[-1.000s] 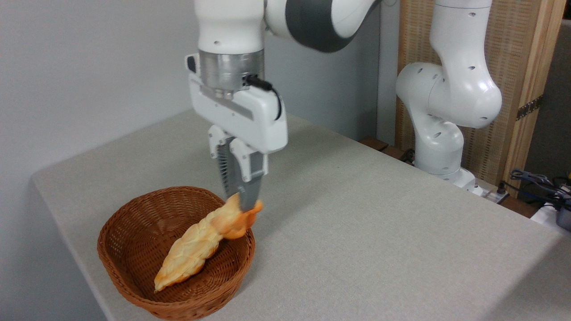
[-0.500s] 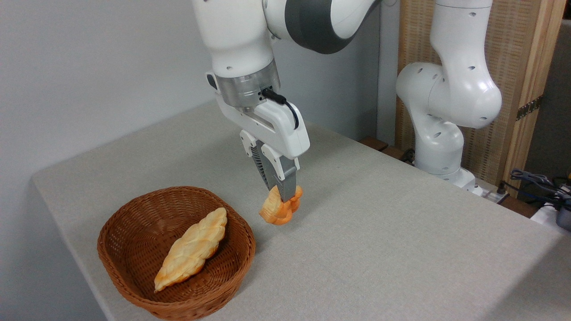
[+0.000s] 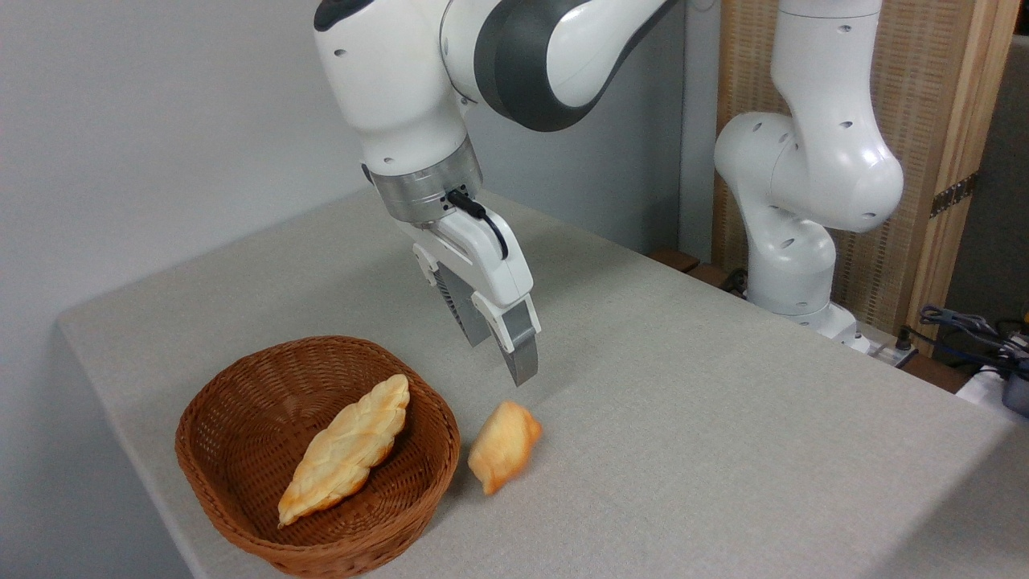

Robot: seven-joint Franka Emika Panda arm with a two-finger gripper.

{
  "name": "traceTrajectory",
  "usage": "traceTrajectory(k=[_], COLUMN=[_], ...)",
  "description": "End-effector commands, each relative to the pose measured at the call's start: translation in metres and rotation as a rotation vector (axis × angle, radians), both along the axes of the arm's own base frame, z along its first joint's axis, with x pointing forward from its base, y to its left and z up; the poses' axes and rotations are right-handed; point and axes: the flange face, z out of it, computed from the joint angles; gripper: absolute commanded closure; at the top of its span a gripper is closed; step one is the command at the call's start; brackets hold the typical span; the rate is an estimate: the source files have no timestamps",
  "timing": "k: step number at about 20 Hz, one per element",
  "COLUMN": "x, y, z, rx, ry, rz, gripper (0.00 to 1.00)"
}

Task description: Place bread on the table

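Grey wall stood behind a wide table, its top a light grey-beige cloth-like weave with a rounded corner at the left. To the right rose a wood-framed panel of woven cane, and a tangle of dark cables lay at the far right edge.

My arm was white and glossy, with a dark grey band at one joint and a brushed metal ring at the wrist. It reached down from the top, tilted so that my pincer pointed down and to the right above the table. Both grey fingers showed, one behind the other, ribbed on the inner faces, standing wide apart with nothing between them.

The bread lay on the table, below my pincer's tips and apart from them. It was a short, stubby roll, golden-orange, smooth and rounded on top, narrowing toward the near end. It rested just beside the right rim of the basket; I could not tell whether the two touched.

That basket was brown wicker, round and shallow, with a tightly woven wall. Inside it lay a pastry, long, leaf-shaped, pale golden, its surface plaited in ridges, leaning from the near floor up toward the far rim.
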Motion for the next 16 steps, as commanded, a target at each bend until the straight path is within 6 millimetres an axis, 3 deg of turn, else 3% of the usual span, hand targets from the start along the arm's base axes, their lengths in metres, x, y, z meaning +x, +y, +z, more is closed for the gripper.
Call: traceTrajectory(k=[1, 5, 8, 16], x=[-0.002, 0.001, 0.014, 0.025], y=[0.002, 0.009, 0.014, 0.014], z=[0.006, 0.017, 0.036, 0.041], rx=[-0.008, -0.005, -0.013, -0.019], ry=[0.006, -0.034, -0.130, -0.216], rz=[-0.008, -0.002, 0.011, 0.018], gripper=[0.00, 0.00, 0.00, 0.00])
